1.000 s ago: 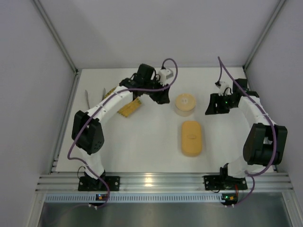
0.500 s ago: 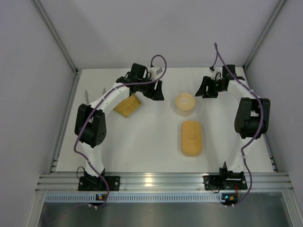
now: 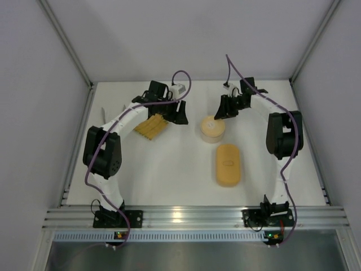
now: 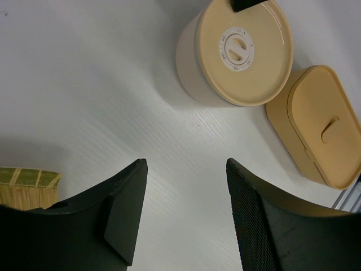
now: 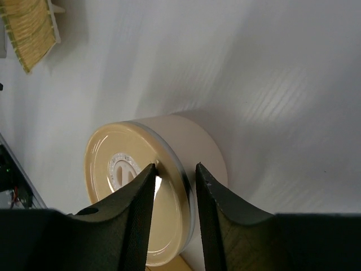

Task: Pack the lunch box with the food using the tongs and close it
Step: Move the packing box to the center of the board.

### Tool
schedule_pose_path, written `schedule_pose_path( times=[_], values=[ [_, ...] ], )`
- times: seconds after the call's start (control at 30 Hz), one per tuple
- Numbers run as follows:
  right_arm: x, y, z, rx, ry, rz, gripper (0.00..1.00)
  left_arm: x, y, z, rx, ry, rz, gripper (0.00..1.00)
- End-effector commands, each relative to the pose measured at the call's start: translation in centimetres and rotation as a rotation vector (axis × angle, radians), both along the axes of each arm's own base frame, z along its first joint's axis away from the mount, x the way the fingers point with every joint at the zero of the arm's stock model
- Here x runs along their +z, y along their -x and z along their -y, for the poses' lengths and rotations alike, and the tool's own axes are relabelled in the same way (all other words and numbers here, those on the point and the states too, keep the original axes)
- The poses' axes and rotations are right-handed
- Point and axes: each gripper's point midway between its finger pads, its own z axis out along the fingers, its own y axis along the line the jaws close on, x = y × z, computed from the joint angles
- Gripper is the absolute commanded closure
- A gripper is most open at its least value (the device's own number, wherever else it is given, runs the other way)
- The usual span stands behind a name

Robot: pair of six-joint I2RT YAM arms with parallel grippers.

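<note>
Starting at the right gripper [image 5: 176, 169]: narrowed to a slim gap across the rim of the round tan lid [image 4: 251, 79], one finger on the lid top, the other against the side band. Cannot tell whether truly clamped or just straddling (gap filled by the rim, contact unclear). Lid seated on a round cream-walled container [image 5: 194, 141], far centre of the white table [image 3: 169, 169].

Next the left gripper [image 4: 183, 192]: spread wide, released, only bare tabletop between the black fingers. Hovers just right of the woven yellow tray [image 3: 151, 126], pointing toward the round container. Touches neither, going by the left wrist view.

Then the oblong tan-orange plastic lunch box [image 3: 228, 164]: flat on the table, just nearer the arm bases than the round container, close beside it but apart. Matching lid on, small raised grip at the lid's middle. Clear of both grippers.

Last the slim silver metal tongs [image 3: 104, 115]: at the far left edge of the table, beyond the tray, barely visible from the top view. Touched by neither arm.
</note>
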Motion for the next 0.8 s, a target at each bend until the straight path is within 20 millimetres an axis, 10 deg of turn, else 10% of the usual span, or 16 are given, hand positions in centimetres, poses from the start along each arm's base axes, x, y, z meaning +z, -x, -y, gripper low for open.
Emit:
schedule_pose_path(
  times=[0.0, 0.53, 0.77],
  values=[
    [-1.9, 1.7, -0.9, 0.09, 0.042, -0.04, 0.67, 3.2, -0.7, -0.8, 0.009, 0.034, 0.096, 0.37],
    [-2.2, 8.5, -6.8, 0.35, 0.007, -0.095, 0.72, 2.6, -0.9, -3.8, 0.065, 0.041, 0.074, 0.37],
    [-2.4, 11.9, -6.4, 0.47, 0.043, -0.083, 0.73, 2.2, -0.8, -5.4, 0.081, 0.055, 0.049, 0.36]
  ],
)
